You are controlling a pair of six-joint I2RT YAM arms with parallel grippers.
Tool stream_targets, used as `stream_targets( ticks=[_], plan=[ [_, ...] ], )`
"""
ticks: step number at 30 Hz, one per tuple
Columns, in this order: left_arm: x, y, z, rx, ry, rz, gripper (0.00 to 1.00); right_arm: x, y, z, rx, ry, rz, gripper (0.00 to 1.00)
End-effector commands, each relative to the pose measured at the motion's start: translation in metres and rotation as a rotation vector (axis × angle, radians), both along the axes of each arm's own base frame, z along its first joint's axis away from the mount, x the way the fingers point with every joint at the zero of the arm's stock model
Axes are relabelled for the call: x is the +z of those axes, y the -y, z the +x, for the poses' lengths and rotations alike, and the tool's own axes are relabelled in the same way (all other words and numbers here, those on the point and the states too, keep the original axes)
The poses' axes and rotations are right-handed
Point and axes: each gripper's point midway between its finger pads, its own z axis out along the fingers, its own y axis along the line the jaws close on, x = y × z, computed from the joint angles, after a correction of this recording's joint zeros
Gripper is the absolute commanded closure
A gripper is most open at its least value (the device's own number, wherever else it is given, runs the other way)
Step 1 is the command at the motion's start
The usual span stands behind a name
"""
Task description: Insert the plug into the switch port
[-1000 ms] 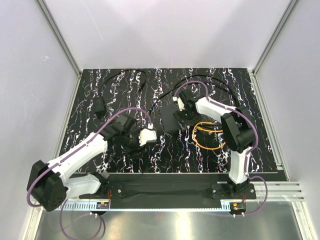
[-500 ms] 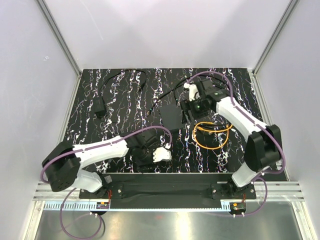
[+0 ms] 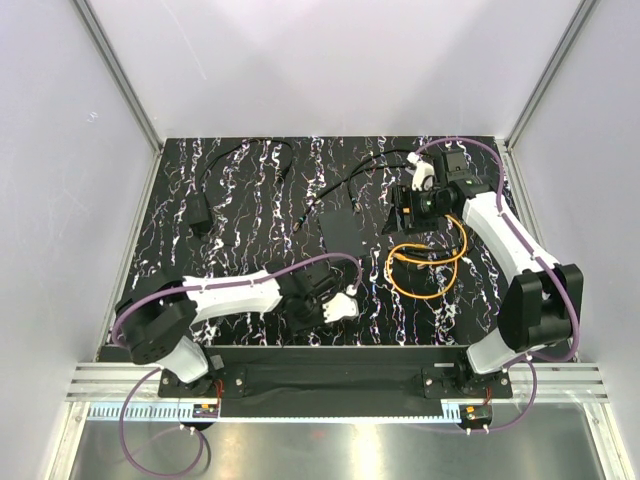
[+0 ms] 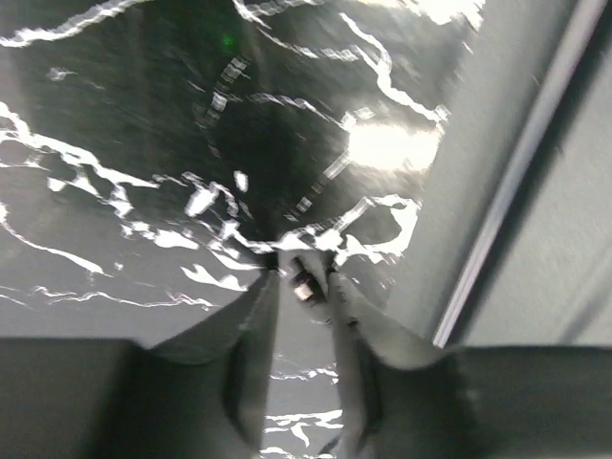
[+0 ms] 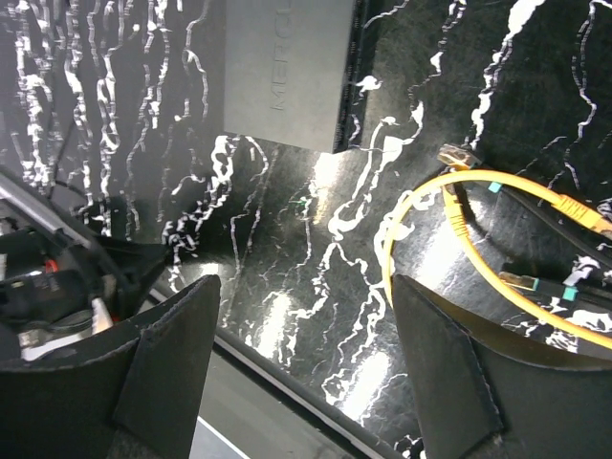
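Observation:
The switch (image 3: 338, 232) is a flat black box lying mid-table; in the right wrist view the switch (image 5: 282, 72) shows a lettered top, and its port cannot be made out. The orange cable (image 3: 425, 268) lies coiled to its right. One end of the orange cable (image 5: 457, 218) leads to a small clear plug (image 5: 456, 158) resting on the mat. My right gripper (image 3: 398, 222) hangs open above the mat between switch and coil, and the right gripper (image 5: 304, 292) holds nothing. My left gripper (image 3: 350, 304) is low near the front edge; the blurred left gripper (image 4: 301, 273) shows its jaws narrowly apart.
Thin black cables (image 3: 245, 150) run along the back of the mat, with a small black block (image 3: 200, 213) at the left. More black cable ends with teal tags (image 5: 524, 279) lie by the orange coil. The mat's front edge (image 5: 287, 373) meets a metal rail.
The left arm has moved a little nearer the front edge. The right arm has drawn away from the switch toward the back right, jaws still open.

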Motion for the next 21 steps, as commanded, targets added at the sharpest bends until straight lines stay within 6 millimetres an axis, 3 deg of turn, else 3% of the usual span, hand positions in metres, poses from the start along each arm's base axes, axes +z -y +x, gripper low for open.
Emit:
stream_targets(
  ticks=[1,6,8,10,11,14,15,21],
  plan=[
    [-0.008,0.008,0.013,0.043,0.042,0.017,0.72,0.016,-0.007,-0.008,0.011,0.01,0.066,0.21],
    [-0.007,0.009,0.023,0.07,0.081,0.026,0.89,0.02,-0.005,-0.007,0.002,0.012,0.082,0.22],
    [0.004,0.015,0.026,0.071,0.098,-0.01,0.99,0.023,-0.006,-0.008,0.003,0.017,0.092,0.23],
    [0.018,0.02,0.03,0.074,0.109,-0.043,1.0,0.025,-0.006,-0.009,0.005,0.017,0.111,0.23],
    [0.039,0.029,0.04,0.1,0.12,-0.107,1.0,0.028,-0.008,-0.011,0.013,0.021,0.13,0.24],
    [0.067,0.031,0.053,0.162,0.086,-0.182,1.0,0.029,-0.011,-0.012,0.012,0.021,0.157,0.29],
    [0.072,0.025,0.051,0.153,0.077,-0.181,1.0,0.029,-0.012,-0.012,0.013,0.016,0.163,0.33],
    [0.068,-0.002,0.058,0.131,0.108,-0.157,1.0,0.029,-0.011,-0.008,0.007,0.019,0.177,0.32]
  ],
)
